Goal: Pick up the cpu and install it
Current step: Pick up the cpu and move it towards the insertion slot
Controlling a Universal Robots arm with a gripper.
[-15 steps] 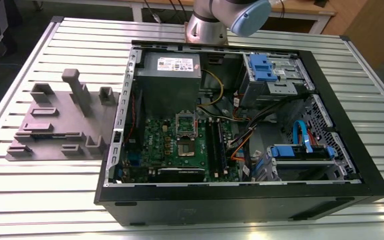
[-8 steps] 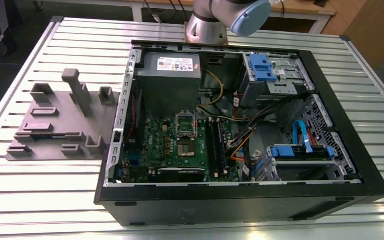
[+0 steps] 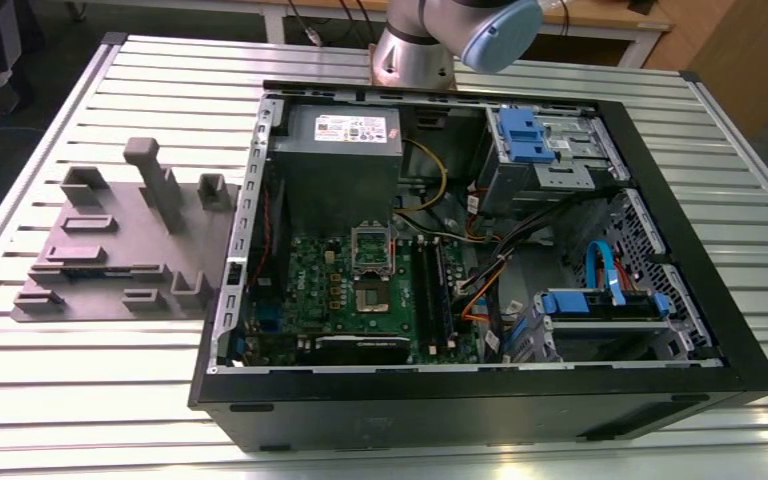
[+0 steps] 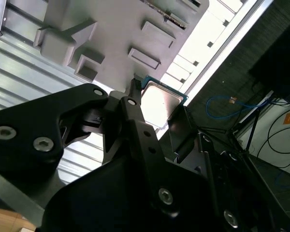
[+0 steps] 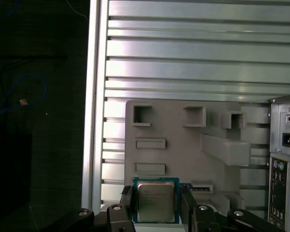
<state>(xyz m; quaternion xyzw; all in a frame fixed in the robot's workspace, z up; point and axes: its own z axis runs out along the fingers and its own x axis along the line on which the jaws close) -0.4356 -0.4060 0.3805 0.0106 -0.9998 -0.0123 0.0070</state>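
Black claw (image 5: 157,205) clamped on the cpu (image 5: 156,200): in both wrist views its two dark fingers (image 5: 127,199) press against opposite edges of the small square chip. The chip's pale silvery metal top faces the first wrist view, with a thin green border around it. In the second wrist view the claw (image 4: 157,113) holds the cpu (image 4: 160,100) so that it catches bright light, and it appears lifted clear of the surfaces behind it.

Beyond the chip lies a grey plastic fixture plate (image 5: 183,145) with raised blocks and shallow rectangular pockets. The plate rests on a slatted metal table (image 5: 193,48). Just beside the plate stands the rear panel of a computer case (image 5: 282,159), showing ports and a power inlet.

From across the room, the fixture plate (image 3: 104,260) sits on the table (image 3: 77,380) at the exterior view's left, close against the open computer case (image 3: 491,390). Inside the case lies a green motherboard (image 3: 344,280) carrying a rectangular metal socket frame (image 3: 372,262) with a dark centre. A grey power supply (image 3: 337,135) fills the far corner above the board. Blue drive brackets (image 3: 524,135) sit toward the exterior view's right, with orange and black cables running between them. The arm (image 3: 444,40), silver with a pale blue cap, rises at the far edge of the table.
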